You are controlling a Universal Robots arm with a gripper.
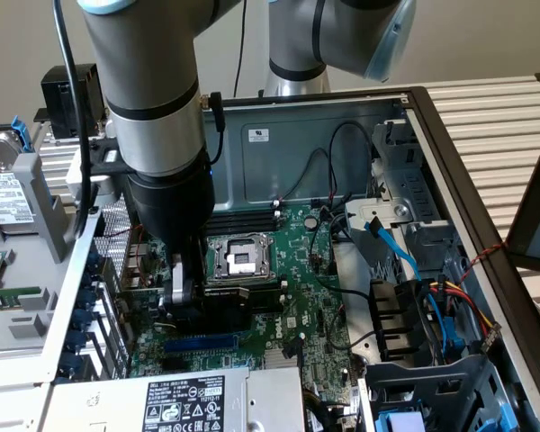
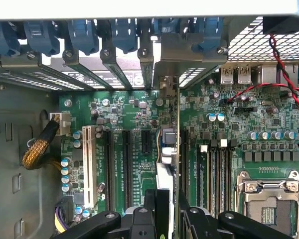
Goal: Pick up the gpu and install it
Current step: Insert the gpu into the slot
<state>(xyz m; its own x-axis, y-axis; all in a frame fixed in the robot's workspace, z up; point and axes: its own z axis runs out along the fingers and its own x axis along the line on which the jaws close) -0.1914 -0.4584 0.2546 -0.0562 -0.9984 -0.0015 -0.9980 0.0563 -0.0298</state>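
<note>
The gpu is a short black-shrouded card standing on edge across the green motherboard, just in front of the CPU socket. My gripper reaches straight down into the open computer case and is shut on the card's end nearest the rear slots. From the wrist, the gpu shows edge-on as a thin line over an expansion slot. Its silver bracket meets the rear slot opening. My gripper clamps the card between dark fingers. Whether the card is fully seated I cannot tell.
Blue slot clips line the case's rear wall. A long blue slot lies free beside the card. The power supply is near the front, the drive cage and cables at the exterior view's right. Red and black wires hang near the ports.
</note>
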